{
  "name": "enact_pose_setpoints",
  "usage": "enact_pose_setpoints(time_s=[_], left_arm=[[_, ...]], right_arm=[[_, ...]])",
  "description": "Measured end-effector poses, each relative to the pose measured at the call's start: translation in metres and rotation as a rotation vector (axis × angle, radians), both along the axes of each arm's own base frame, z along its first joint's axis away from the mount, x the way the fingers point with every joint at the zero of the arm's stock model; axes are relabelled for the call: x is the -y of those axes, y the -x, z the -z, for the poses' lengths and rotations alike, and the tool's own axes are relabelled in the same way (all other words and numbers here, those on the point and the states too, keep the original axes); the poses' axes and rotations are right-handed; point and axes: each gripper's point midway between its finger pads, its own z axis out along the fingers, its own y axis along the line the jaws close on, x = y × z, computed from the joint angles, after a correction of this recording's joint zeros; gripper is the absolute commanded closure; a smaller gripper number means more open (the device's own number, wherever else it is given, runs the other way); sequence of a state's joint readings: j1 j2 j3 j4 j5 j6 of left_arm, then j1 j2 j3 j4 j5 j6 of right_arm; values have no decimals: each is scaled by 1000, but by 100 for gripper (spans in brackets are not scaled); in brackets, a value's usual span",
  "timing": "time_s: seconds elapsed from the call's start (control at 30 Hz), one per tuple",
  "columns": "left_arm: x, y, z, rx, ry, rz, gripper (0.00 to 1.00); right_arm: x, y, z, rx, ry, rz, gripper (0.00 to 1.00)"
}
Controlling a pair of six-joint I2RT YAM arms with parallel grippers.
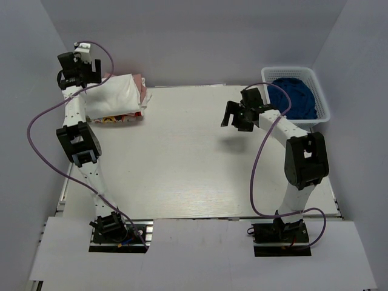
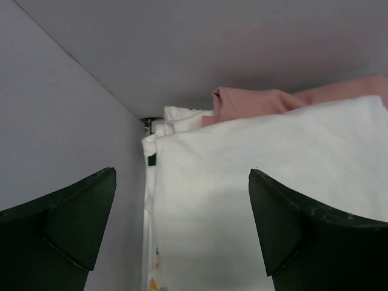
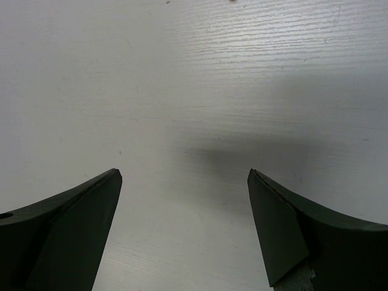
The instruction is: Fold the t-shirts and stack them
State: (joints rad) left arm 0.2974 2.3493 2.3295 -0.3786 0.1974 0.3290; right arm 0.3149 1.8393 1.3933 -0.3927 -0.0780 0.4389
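The folded stack (image 1: 118,97) is set in the far left corner of the table (image 1: 182,170), long axis roughly left to right. The left gripper (image 2: 182,182) is held wide open and empty well above its smooth white top shirt (image 2: 254,188), pink cloth (image 2: 273,100) showing behind. The right gripper (image 3: 185,176), likewise spread and empty, is hung over bare board, nearer the basket (image 1: 294,71) where crumpled blue cloth (image 1: 294,94) is kept

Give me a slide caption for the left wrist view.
Open left gripper before the folded white t-shirt, pink t-shirt behind it.
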Motion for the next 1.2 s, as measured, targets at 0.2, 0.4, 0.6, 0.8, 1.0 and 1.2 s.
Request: enact_pose_setpoints(time_s=[0.2,0.4,0.6,0.8,1.0,1.2], left_arm=[[32,-1,10,-18,155,75,0],[65,-8,7,6,286,117,0],[102,-31,19,16,295,96,0],[143,-38,61,-66,235,99,0],[159,-39,96,-138,93,14,0],[153,-32,115,-186,-14,-108,14]], right_arm=[[-1,1,2,2,1,-6,10],[0,4,7,-6,8,-11,10],[0,4,7,-4,13,-18,10],[1,4,9,-3,19,-25,10],[2,9,17,-24,26,-26,10],[7,17,27,-54,45,-22,10]])
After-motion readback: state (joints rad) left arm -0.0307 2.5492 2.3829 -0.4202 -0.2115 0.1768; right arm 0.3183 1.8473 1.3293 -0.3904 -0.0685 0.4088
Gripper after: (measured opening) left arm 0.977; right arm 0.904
